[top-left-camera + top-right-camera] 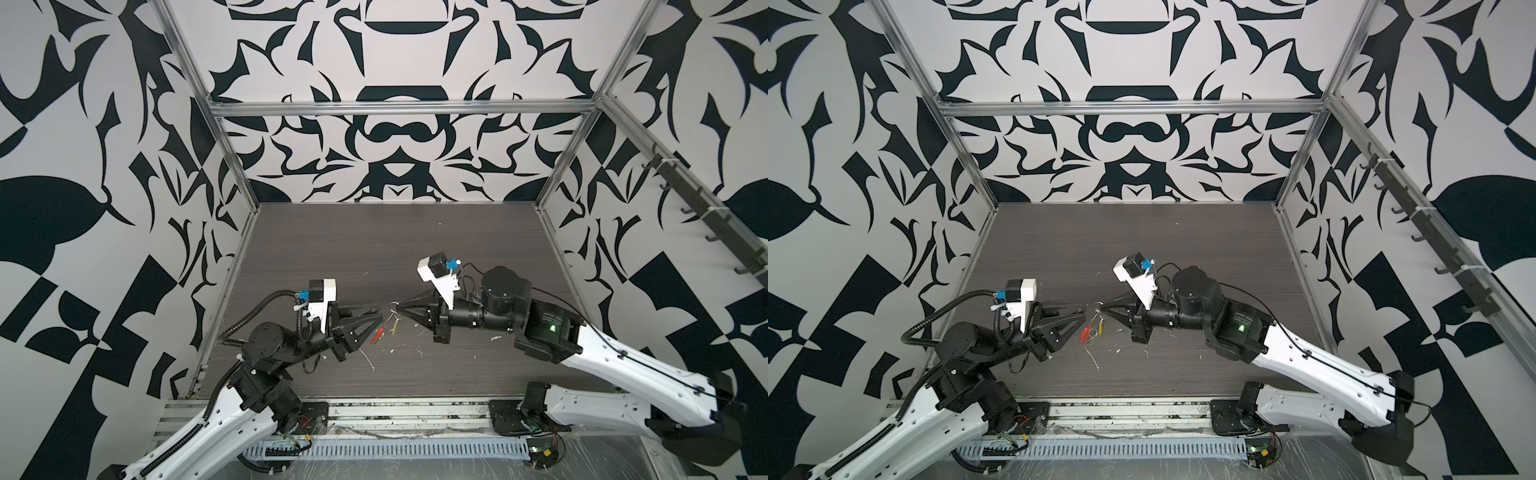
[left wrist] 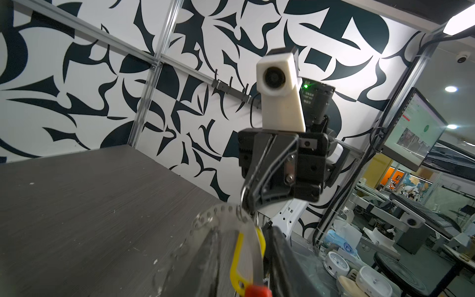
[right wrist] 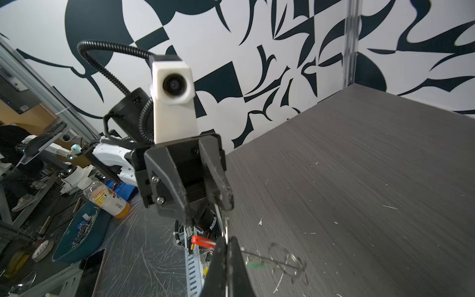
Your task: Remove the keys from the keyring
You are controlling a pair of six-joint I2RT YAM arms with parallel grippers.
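Yellow key [image 2: 246, 257], nearest the left wrist lens, hangs toward 7 o'clock in a top view from the keyring [image 2: 205, 215], which the right gripper [image 1: 400, 309] clamps; left gripper [image 1: 379, 315], jaws parted, stands nearer, at its 9 o'clock.

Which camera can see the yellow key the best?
The left wrist view: the yellow key is big and close there, next to the keyring. In a top view it is only a tiny yellow sliver. In the right wrist view I cannot pick it out for sure.
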